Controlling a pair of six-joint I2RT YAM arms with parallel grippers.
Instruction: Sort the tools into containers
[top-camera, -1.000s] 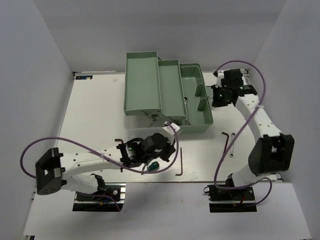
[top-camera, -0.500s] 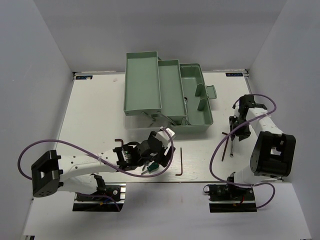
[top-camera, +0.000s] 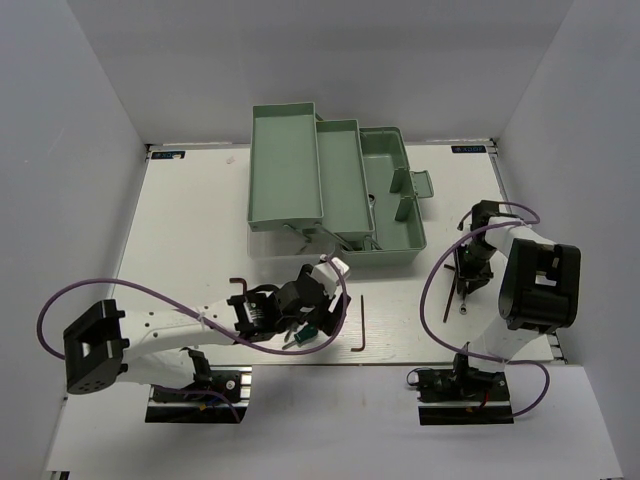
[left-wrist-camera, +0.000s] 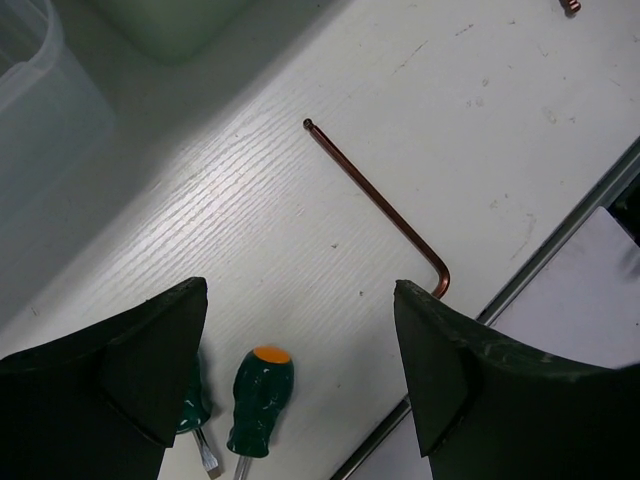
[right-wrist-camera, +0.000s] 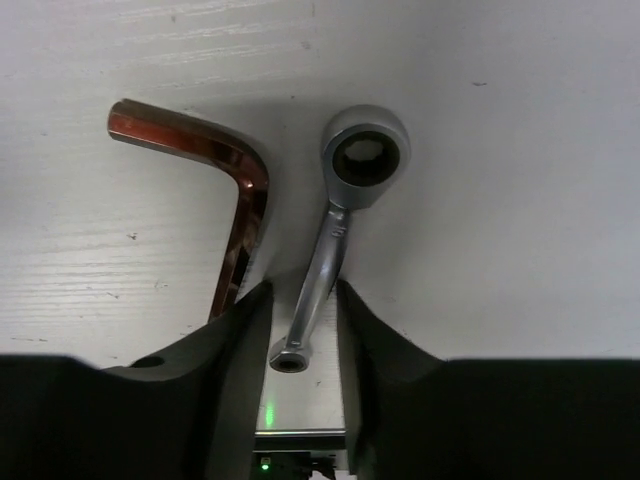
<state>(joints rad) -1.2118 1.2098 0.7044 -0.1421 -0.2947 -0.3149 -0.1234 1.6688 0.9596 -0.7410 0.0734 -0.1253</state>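
Observation:
The mint-green toolbox (top-camera: 330, 200) stands open at the back of the table, its containers stepped out to the left. My left gripper (top-camera: 312, 318) (left-wrist-camera: 300, 370) hangs open and wide above two green-handled screwdrivers (top-camera: 307, 334). One screwdriver (left-wrist-camera: 260, 400) lies between the fingers, the other (left-wrist-camera: 196, 408) is half hidden by the left finger. A brown hex key (left-wrist-camera: 380, 205) (top-camera: 361, 325) lies to the right. My right gripper (top-camera: 467, 283) (right-wrist-camera: 304, 330) is low over the table, its jaws narrow on either side of a silver wrench (right-wrist-camera: 335, 235) that lies flat. Another hex key (right-wrist-camera: 235, 190) lies just outside the left finger.
A third hex key (top-camera: 237, 286) lies left of the left gripper. The table's near edge with its metal rail (left-wrist-camera: 520, 290) runs close in front of the screwdrivers. Purple cables loop beside both arms. White walls enclose the table on three sides.
My right arm swung away from the toolbox to the right side of the table and came down over the wrench. The left arm shifted slightly above the screwdrivers.

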